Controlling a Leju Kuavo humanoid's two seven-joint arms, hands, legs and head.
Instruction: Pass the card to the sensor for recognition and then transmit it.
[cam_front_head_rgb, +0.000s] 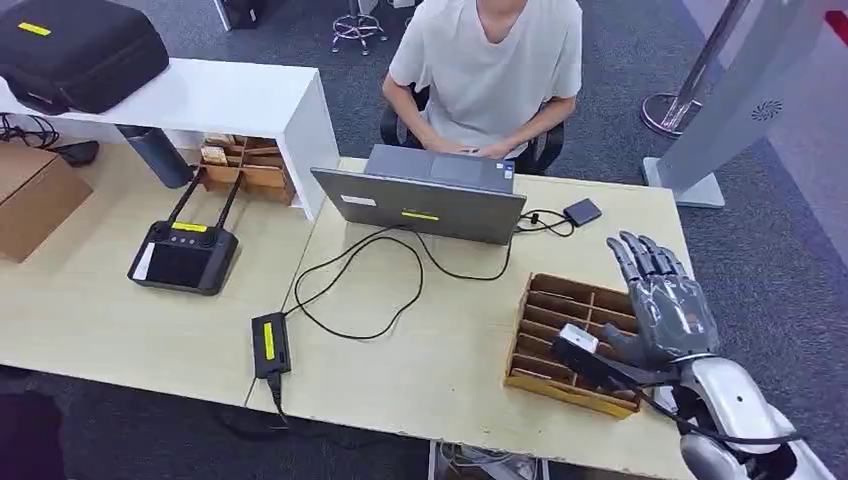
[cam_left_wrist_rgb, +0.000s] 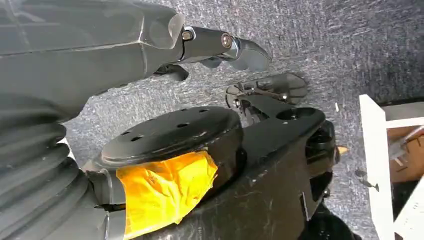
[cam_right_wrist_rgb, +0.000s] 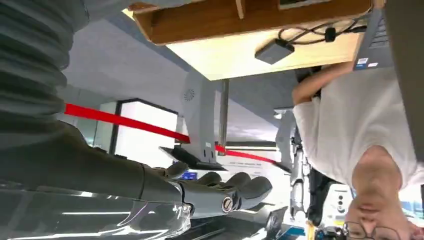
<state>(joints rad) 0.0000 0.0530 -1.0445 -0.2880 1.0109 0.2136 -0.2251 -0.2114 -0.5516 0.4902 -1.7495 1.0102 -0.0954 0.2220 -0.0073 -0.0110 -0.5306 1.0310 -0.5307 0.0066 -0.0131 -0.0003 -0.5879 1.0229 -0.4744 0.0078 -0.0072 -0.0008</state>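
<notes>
Card supply presumably sits in the slotted wooden tray (cam_front_head_rgb: 560, 335) on the surface (cam_front_head_rgb: 440, 350), though I cannot pick out a card; my right robot hand (cam_front_head_rgb: 665, 305) hovers beside it, fingers spread, holding nothing.

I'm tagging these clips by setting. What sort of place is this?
Probably an office or robotics lab: a person works at a laptop on a light wooden desk, over grey carpet, beside a remote controller.
</notes>
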